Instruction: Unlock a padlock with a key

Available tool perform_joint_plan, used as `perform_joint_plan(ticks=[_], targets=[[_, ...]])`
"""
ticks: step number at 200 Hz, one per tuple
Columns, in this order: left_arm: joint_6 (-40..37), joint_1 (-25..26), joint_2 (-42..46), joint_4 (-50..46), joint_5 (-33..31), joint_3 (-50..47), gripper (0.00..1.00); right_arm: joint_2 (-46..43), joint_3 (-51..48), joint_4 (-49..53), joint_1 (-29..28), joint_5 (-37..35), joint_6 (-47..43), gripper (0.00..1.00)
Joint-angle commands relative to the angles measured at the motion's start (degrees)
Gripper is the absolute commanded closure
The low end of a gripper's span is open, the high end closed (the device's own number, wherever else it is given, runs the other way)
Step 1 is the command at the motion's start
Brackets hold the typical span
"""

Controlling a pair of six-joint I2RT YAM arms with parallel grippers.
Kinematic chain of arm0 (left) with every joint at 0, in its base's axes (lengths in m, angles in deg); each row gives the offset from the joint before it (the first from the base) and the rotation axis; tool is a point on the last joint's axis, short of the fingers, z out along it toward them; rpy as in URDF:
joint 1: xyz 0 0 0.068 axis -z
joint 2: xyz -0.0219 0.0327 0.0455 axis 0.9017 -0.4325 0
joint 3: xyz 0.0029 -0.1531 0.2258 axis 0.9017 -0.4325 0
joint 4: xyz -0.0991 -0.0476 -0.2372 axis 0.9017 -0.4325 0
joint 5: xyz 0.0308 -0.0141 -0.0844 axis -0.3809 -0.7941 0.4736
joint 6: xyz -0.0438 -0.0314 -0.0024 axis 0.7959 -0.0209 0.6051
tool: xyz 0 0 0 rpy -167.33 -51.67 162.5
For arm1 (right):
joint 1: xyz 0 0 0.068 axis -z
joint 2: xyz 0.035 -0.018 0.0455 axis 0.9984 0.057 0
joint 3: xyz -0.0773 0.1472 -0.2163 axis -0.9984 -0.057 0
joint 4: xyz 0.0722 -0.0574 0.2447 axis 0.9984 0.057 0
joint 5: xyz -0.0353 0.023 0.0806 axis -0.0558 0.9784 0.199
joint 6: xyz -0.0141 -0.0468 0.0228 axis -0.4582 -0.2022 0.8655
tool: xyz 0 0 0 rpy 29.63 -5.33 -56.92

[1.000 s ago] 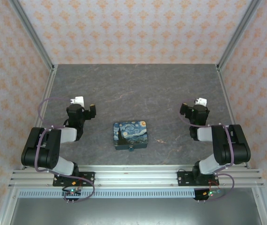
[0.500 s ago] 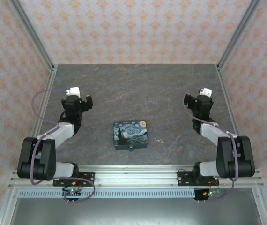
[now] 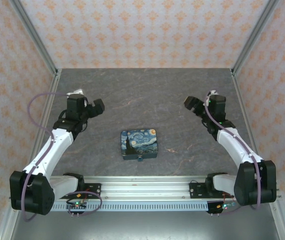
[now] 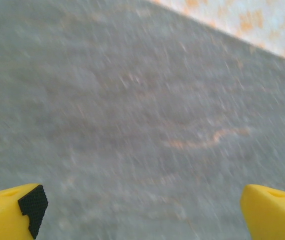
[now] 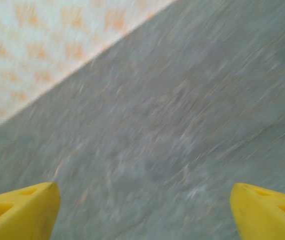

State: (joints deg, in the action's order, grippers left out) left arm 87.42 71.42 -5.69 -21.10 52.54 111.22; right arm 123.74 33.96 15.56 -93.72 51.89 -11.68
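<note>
Grey stone-look tabletop (image 3: 147,95); pale orange-patterned walls (image 3: 142,30); aluminium corner posts (image 3: 35,37).

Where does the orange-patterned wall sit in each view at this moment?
Top external: the orange-patterned wall runs across the top and down both sides.
Left wrist: the wall takes the upper right corner.
Right wrist: the wall takes the upper left corner.
Shared landmark: the grey table, whose edge meets the wall.
</note>
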Motion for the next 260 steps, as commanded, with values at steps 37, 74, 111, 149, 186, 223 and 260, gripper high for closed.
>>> perform_joint_plan(ticks=[37, 74, 111, 149, 186, 223, 260], targets=[[15.3, 14.0, 5.1, -7.9, 9.1, -8.0, 0.0, -2.3, -6.4, 6.4, -16.9, 6.9, 13.5, 0.25], [18.7, 18.7, 7.3, -7.8, 9.7, -11.3, 0.04, -3.4, -9.7, 4.5, -25.5, 2.8, 18.2, 0.31], [22.5, 24.0, 4.5, -2.3, 10.5, -13.7, 0.12, -3.7, -9.8, 3.5, -29.4, 0.5, 20.7, 0.35], [22.8, 26.8, 0.1, 0.7, 9.7, -13.4, 0.19, 0.6, -8.3, 1.2, -31.5, 0.3, 21.9, 0.41], [22.7, 26.9, -4.1, 4.3, 10.3, -12.9, 0.27, 6.4, -7.7, -3.1, -32.8, 0.0, 23.5, 0.55], [23.0, 27.0, -9.3, 8.0, 11.2, -10.3, 0.32, 10.0, -6.7, -7.0, -32.8, -2.7, 25.3, 0.73], [20.3, 26.3, -16.2, 8.9, 9.8, -4.1, 0.33, 13.7, -3.4, -7.2, -31.4, -6.8, 25.8, 0.76]])
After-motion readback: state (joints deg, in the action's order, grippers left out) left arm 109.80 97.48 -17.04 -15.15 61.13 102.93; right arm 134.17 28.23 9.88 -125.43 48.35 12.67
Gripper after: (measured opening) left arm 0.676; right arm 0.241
